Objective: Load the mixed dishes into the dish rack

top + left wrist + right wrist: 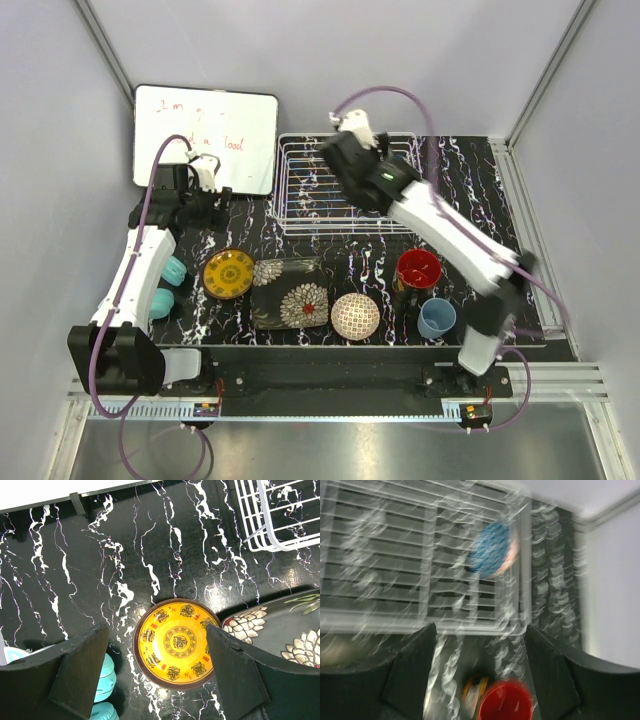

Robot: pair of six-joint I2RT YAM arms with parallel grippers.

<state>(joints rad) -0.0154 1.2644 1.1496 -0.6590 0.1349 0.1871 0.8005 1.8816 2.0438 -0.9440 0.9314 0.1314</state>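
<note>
The white wire dish rack stands at the back of the table. In the blurred right wrist view a blue patterned bowl lies inside the dish rack; the right arm hides it from above. My right gripper hangs open and empty high above the rack. On the table lie a yellow round plate, a dark floral plate, a beige bowl, a black mug with red inside and a light-blue cup. My left gripper hovers open behind the yellow plate.
Teal headphones lie left of the yellow plate, beside the left arm. A whiteboard with writing leans at the back left, next to the rack. Grey walls close in the table on three sides.
</note>
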